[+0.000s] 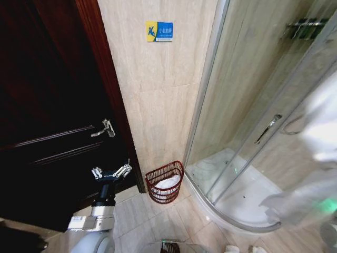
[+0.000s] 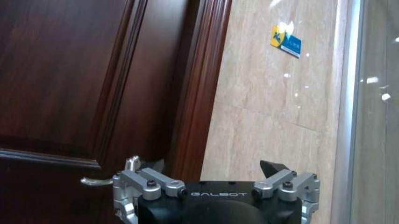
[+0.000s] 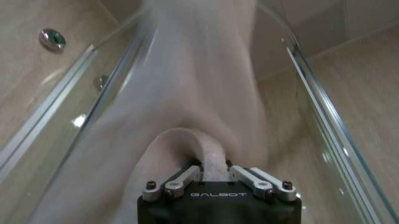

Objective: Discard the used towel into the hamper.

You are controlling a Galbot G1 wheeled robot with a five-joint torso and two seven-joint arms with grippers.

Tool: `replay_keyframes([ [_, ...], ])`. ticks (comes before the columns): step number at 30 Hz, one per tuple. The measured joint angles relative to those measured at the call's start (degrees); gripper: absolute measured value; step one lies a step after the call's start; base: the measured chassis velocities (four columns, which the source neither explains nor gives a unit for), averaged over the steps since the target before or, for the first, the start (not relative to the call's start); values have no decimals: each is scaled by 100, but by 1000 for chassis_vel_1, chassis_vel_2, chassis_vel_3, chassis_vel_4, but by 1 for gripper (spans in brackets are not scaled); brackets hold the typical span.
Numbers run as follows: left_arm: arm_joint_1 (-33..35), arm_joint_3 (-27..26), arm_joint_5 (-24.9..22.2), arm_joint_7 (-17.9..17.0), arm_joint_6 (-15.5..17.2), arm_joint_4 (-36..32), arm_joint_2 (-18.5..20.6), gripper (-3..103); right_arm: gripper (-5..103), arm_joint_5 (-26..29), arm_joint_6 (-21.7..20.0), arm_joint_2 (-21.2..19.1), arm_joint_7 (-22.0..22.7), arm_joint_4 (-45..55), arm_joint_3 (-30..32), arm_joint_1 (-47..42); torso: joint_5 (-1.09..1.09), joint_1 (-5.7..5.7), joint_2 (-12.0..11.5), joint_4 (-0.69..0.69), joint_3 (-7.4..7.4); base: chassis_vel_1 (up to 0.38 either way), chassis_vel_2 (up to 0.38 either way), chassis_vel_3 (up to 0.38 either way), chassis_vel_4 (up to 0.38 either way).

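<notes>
Step in hand: carrying. Right end effector (image 3: 215,173) clamped on a fold of white towel (image 3: 199,93), held high beside the glass shower enclosure (image 1: 247,105). Left end effector (image 1: 111,172) spread apart, empty, parked near the dark door (image 1: 47,105). Hamper (image 1: 164,182) on the floor against the wall between door and shower, already holding white cloth. Next move likely calls for swinging the towel across, above the hamper's open top.

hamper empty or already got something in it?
Not empty. The hamper stands upright by the wall with white cloth lying inside, seen through its open top.
</notes>
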Motion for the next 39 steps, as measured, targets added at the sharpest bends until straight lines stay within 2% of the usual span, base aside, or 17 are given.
replay_keyframes([
  [5,0,0,0,0,0,0,0,100,8,77,174,-57,-9,155,167,19,-6,-1,0,-1,-1,0,0,0,0],
  [11,0,0,0,0,0,0,0,100,8,184,122,-108,146,285,414,3,-3,-1,0,1,0,0,0,0,0],
  [13,0,0,0,0,0,0,0,100,8,101,-116,-50,-36,219,694,-144,-5,-1,1,0,0,0,0,0,0],
  [15,0,0,0,0,0,0,0,100,8,58,-135,-18,-100,115,761,-184,-4,-1,1,-1,-1,0,0,0,0],
  [16,0,0,0,0,0,0,1,100,8,-6,-101,31,-80,-45,798,-219,3,-1,0,0,0,0,0,0,0],
  [20,0,0,0,0,0,0,0,100,8,-30,-98,188,-63,-240,964,-433,-4,-1,1,0,-1,0,0,0,0],
  [23,0,0,0,0,0,0,0,100,8,-350,-70,297,-206,-559,1119,-495,-6,-1,1,-2,-1,0,0,0,0],
  [24,0,0,0,0,0,0,0,100,8,-799,163,348,-352,-1000,1221,-394,-5,-2,2,-1,-1,0,0,0,0],
  [25,0,0,0,0,0,0,1,100,8,-1006,345,388,-406,-1319,1263,-315,4,-2,2,0,-1,0,0,0,0],
  [26,0,0,0,0,0,0,1,100,8,-1006,345,388,-406,-1319,1263,-315,4,-2,2,0,-1,0,0,0,0],
  [28,0,0,0,0,0,0,0,100,8,-779,409,475,-416,-1491,1255,-437,6,-1,2,1,0,0,0,0,0],
  [30,0,0,0,0,0,0,-1,100,8,-586,394,499,-417,-1454,1233,-529,-1,-1,2,0,0,0,0,0,0],
  [31,0,0,0,0,0,0,0,100,8,-171,374,539,-461,-1288,1158,-702,-1,-1,2,-2,-1,0,0,0,0],
  [33,0,0,0,0,0,0,-1,100,8,105,375,586,-530,-984,1094,-737,0,-1,1,-1,-1,0,0,0,0],
  [39,0,-1,0,0,0,0,0,100,8,251,379,708,-450,-104,845,-679,-6,-1,2,0,-1,0,0,0,0],
])
